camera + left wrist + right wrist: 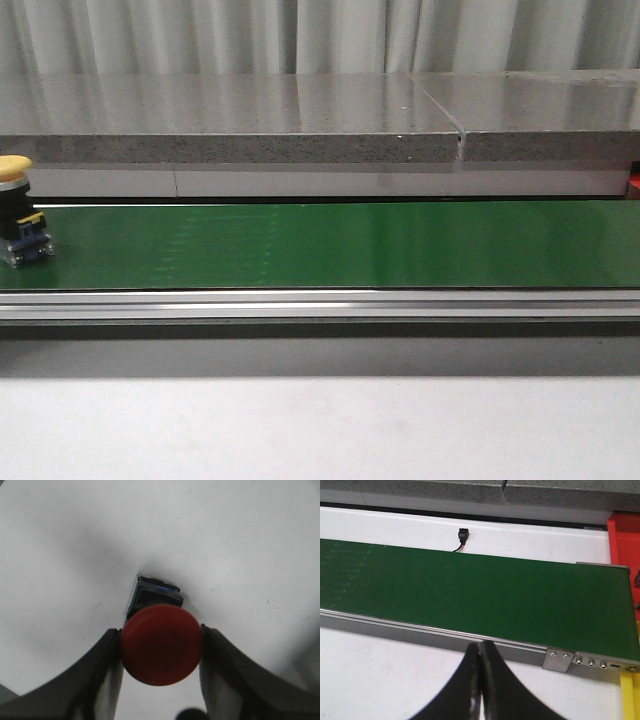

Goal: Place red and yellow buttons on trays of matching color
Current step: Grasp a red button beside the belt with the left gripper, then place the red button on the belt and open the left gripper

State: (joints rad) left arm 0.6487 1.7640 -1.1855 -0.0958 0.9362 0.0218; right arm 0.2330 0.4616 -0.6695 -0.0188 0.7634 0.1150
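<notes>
In the left wrist view my left gripper (161,641) is shut on the red button (161,646). Its dark fingers (107,660) press the round cap from both sides, and the button's black base (155,594) points down at a plain white surface. A yellow button (15,172) on a black and blue base stands upright at the far left of the green belt (330,245) in the front view. In the right wrist view my right gripper (480,647) is shut and empty, over the white table just before the belt's metal rail. A red tray edge (623,537) and a yellow strip (630,696) show past the belt's end.
The conveyor's aluminium rail (320,303) runs along the belt's near side. A grey stone ledge (230,130) rises behind the belt. A small black connector with a wire (463,533) lies on the white strip beyond the belt. Neither arm appears in the front view.
</notes>
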